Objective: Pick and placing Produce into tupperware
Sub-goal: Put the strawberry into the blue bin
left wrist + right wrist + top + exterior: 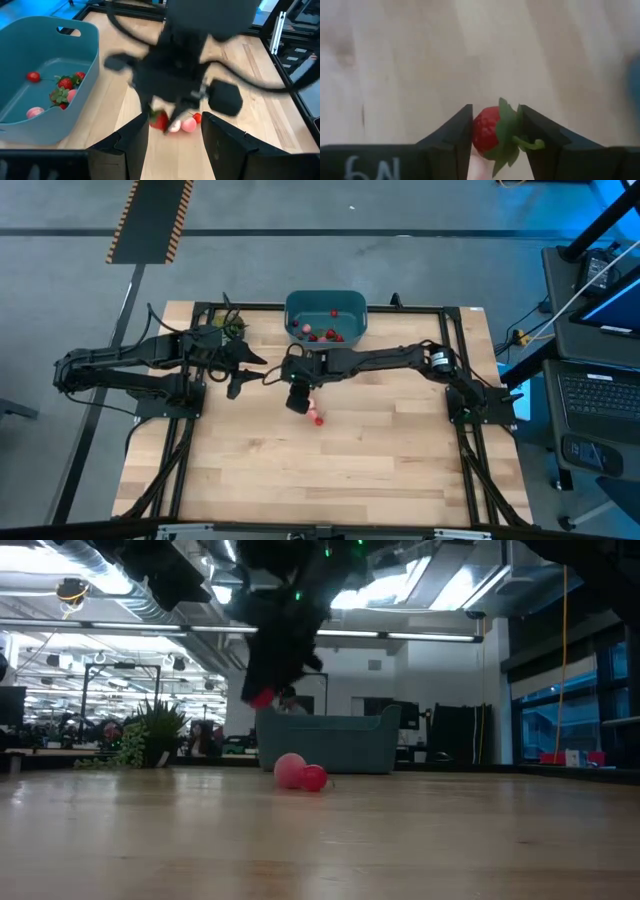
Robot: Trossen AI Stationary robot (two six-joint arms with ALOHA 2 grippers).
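Above three loose berries (317, 417), right tool (495, 131) clamps one strawberry (492, 132); left tool (172, 137) open.

One tub (326, 312), two arms, seven berries (64, 82) inside (roughly), three loose (302, 774)

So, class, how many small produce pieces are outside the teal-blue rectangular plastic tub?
4. A red strawberry with a green top is held in the right gripper above the wooden table; two pink pieces and a smaller red piece lie on it. Others may be hidden.
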